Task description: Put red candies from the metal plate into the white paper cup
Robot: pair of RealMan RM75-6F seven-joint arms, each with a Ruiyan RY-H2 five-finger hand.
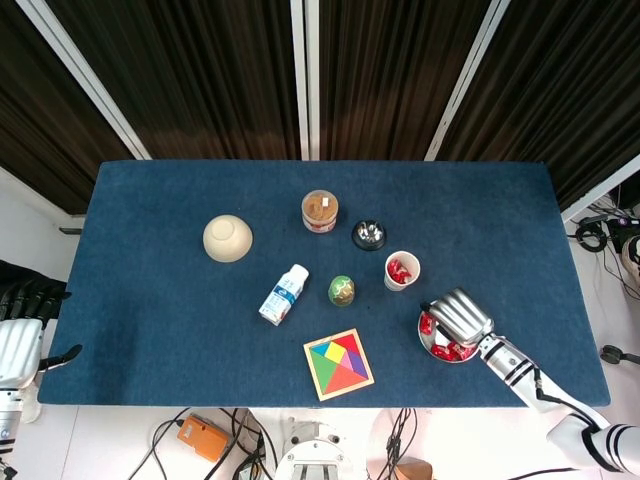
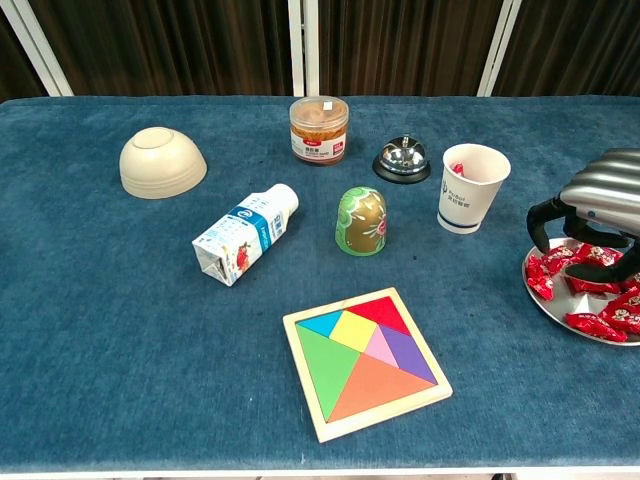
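Several red candies (image 2: 592, 290), each in a shiny crinkled wrapper, lie heaped in the metal plate (image 2: 549, 303) on the right part of the blue worktop (image 2: 120, 330). The plate is shallow and silvery, and only its left part shows in the chest view. More red candy is visible inside the white paper cup (image 2: 471, 187), which stands upright just left of and behind the plate, beside the bell (image 2: 402, 159). The cup carries small printed lettering on its side.

The right hand (image 2: 592, 215) hangs directly over the plate, its silver back turned up and its dark fingers (image 2: 541, 222) curled downward toward the candies. From above, the hand covers much of the plate, with candies showing at its left and lower sides. The fingertips are down at the candies; whether they hold one cannot be told from either view. The cup stands apart from this hand, up and to the left.

The left hand (image 1: 22, 340) sits off the worktop's left edge; it is open, its thumb held apart from the fingers.
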